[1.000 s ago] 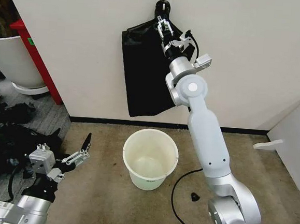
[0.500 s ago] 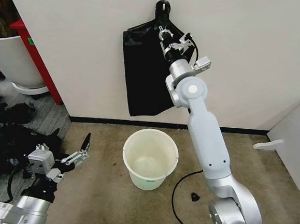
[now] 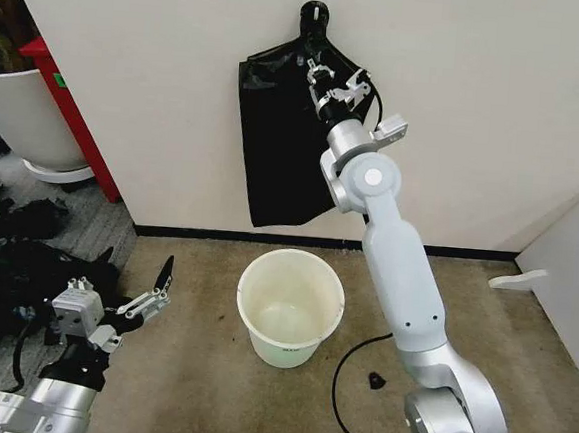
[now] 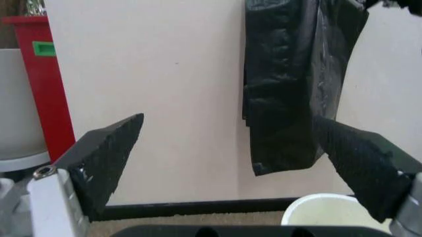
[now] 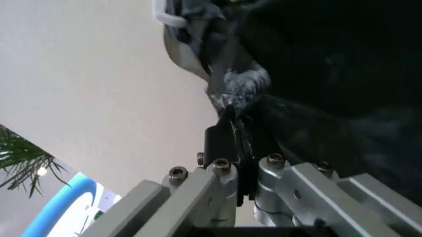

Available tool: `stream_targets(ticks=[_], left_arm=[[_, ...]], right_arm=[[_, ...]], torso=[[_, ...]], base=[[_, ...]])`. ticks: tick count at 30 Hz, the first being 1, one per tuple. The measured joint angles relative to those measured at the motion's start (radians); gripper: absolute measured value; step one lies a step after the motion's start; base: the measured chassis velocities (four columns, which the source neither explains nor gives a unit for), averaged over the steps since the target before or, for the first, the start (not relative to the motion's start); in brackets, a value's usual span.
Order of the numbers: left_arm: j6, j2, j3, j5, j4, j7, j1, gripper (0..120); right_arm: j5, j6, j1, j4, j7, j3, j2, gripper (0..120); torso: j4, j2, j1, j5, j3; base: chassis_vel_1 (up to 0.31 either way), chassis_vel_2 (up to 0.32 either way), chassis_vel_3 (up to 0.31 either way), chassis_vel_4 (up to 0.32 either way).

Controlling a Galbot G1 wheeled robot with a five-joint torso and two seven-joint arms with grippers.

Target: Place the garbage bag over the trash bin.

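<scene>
A flat bunch of glossy black bags (image 3: 275,145) hangs on the wall from a hook (image 3: 314,13), also seen as bags (image 4: 290,84). My right gripper (image 3: 319,73) reaches up to its upper part, just below the knot. In the right wrist view the right gripper (image 5: 231,116) is shut on a thin fold of the garbage bag (image 5: 329,74). The trash bin (image 3: 290,307), a cream-white bucket, stands open on the carpet below the bags, its rim showing as trash bin (image 4: 323,210). My left gripper (image 3: 137,267) waits open, low and left of the bin, seen as left gripper (image 4: 228,117).
A large white tub (image 3: 17,115) and a red stand (image 3: 72,109) are at the far left. A dull black heap (image 3: 15,265) lies by my left arm. A black cable (image 3: 352,372) runs right of the bin. A white panel (image 3: 565,278) stands at the right.
My right gripper has drawn slightly down and away from the hook, and its fingers have shut on the black plastic. The left arm has barely shifted.
</scene>
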State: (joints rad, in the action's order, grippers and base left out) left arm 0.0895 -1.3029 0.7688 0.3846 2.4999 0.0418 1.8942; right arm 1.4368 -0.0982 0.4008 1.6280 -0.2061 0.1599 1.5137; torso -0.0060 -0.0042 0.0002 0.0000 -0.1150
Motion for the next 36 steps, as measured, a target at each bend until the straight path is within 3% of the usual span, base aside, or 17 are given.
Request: stream_targets(ticks=[36], left_arm=[[0.006, -0.003, 0.000, 0.000, 0.000, 0.008, -0.005, 100]], right_arm=[[-0.041, 0.012, 0.290, 0.148, 0.010, -0.028, -0.070, 0]], torso=[[0.0000, 0.000, 0.000, 0.0000, 0.000]], base=[[0.000, 0.000, 0.000, 0.000]])
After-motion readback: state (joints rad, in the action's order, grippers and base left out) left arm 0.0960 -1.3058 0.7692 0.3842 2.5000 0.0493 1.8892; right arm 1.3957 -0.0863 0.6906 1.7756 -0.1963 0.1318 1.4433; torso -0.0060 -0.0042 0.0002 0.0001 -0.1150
